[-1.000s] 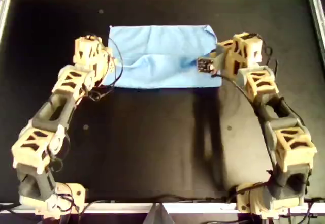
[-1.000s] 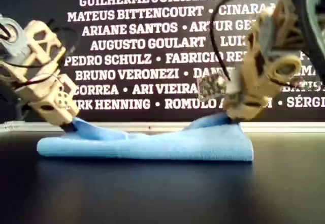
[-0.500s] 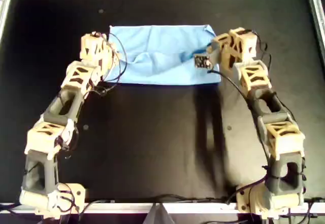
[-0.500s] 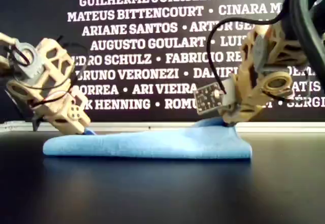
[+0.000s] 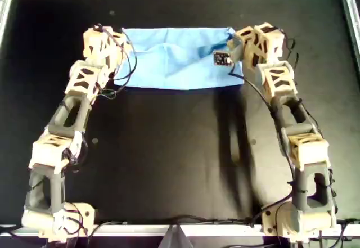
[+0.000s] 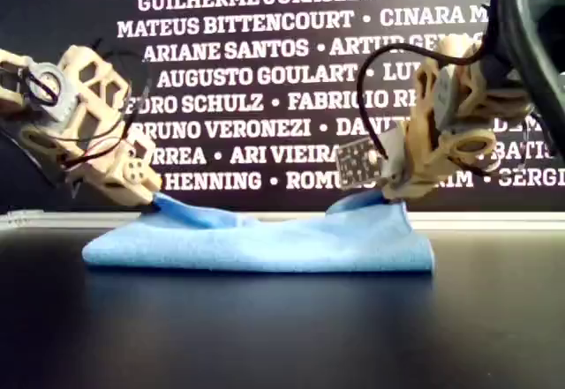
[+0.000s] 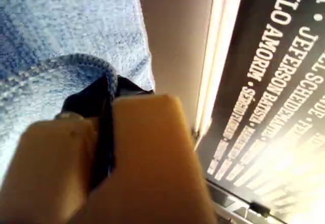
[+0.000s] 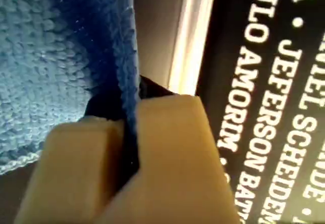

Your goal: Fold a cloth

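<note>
Thin, soft sky-blue fabric cloth (image 5: pixel 177 57) lies half-folded at the table's far edge in the overhead view. Left gripper (image 7: pixel 106 127) and right gripper (image 8: pixel 129 137) each pinch 1 hemmed corner. Expect sag and slip; you should grip hems, not the limp middle.

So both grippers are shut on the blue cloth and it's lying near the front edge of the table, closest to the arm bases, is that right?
Not quite. Both the left gripper and the right gripper are shut on the cloth, but the overhead view shows it lying at the far end of the table, away from the arm bases, close to the far rim.
</note>
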Controlling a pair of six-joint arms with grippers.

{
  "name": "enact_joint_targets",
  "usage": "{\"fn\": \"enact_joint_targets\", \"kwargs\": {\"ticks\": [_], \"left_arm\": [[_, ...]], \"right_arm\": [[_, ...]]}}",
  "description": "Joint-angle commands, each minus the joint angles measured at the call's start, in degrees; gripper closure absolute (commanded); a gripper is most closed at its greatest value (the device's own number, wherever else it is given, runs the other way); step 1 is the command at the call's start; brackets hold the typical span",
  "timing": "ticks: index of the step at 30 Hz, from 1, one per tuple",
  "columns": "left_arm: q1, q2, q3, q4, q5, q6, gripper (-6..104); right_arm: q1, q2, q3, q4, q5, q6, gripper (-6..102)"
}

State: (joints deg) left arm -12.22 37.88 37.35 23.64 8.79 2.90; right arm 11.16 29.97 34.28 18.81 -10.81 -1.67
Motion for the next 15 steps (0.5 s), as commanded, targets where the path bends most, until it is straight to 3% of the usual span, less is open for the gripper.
{"fn": "enact_joint_targets", "kwargs": {"ticks": [1,15], "left_arm": [[2.1,2.1,-4.1,-1.1,0.0,0.4,98],[2.5,1.9,-4.2,-1.1,0.0,0.4,96]], "right_arm": [[-1.0,3.5,-5.4,-1.9,-0.4,-0.35,94],[-3.2,2.9,-5.4,-2.0,-0.4,-0.35,93]]}}
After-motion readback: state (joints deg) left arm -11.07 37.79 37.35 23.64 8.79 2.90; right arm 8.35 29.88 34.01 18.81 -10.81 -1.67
